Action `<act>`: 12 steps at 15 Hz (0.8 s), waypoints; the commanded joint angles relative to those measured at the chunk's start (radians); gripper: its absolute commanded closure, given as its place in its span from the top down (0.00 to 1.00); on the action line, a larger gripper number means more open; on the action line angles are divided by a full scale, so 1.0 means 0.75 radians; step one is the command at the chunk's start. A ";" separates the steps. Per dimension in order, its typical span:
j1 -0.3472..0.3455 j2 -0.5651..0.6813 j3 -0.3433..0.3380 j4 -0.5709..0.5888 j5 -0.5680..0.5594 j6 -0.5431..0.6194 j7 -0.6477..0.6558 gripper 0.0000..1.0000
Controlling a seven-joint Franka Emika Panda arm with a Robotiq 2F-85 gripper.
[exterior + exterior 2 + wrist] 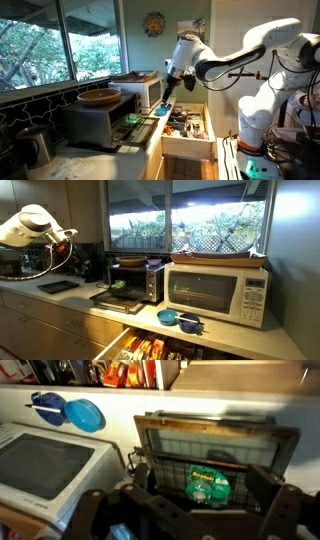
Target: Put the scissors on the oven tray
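My gripper is over the open front of the small silver toaster oven. Its two dark fingers are spread wide, with nothing between them. It also shows in both exterior views. Below it, a dark wire shelf sticks out of the oven, and a green tape roll lies on it. A flat dark oven tray lies on the counter beside the oven. I cannot pick out the scissors in any view.
A round wooden bowl sits on top of the toaster oven. A white microwave stands beside the oven, with blue bowls in front of it. An open drawer full of items juts out below the counter.
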 commanded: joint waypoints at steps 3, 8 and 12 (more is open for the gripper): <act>-0.250 0.237 0.041 0.240 -0.230 0.282 0.273 1.00; -0.176 0.175 0.005 0.174 -0.197 0.242 0.202 1.00; -0.254 0.357 0.012 0.391 -0.193 0.388 0.456 1.00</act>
